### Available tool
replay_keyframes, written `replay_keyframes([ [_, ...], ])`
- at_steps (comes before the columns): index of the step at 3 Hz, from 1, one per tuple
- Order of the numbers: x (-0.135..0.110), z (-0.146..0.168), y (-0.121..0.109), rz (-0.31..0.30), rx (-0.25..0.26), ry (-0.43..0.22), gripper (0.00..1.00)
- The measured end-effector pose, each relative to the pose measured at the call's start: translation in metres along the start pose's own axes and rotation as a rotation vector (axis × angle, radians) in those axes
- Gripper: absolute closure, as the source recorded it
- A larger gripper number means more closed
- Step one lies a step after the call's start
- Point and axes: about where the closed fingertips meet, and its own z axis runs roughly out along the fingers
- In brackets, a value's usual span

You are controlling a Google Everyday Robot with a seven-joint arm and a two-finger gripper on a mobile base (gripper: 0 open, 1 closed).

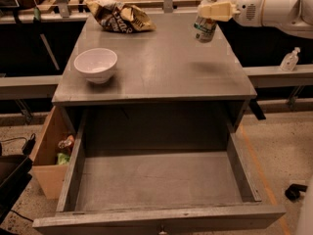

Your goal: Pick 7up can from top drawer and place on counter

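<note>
The 7up can [205, 28], pale with green markings, hangs in my gripper [213, 11] over the back right part of the grey counter [161, 67]. It is off the surface and casts a shadow below. The gripper's cream fingers are shut on the can's top, and the white arm reaches in from the right. The top drawer [161, 180] is pulled fully out below the counter, and its grey floor is bare.
A white bowl [95, 64] sits at the counter's left. A crumpled snack bag [120, 16] lies at the back left. A tan wooden box [49, 155] holding small items stands left of the drawer. A clear bottle [289, 59] stands on the right ledge.
</note>
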Motion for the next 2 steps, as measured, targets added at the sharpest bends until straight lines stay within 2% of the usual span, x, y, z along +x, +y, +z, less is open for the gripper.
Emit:
replay_keyframes([
  [1, 0.002, 0.015, -0.026, 0.022, 0.049, 0.042, 1.0],
  [2, 0.024, 0.036, -0.041, 0.069, 0.068, 0.102, 1.0],
])
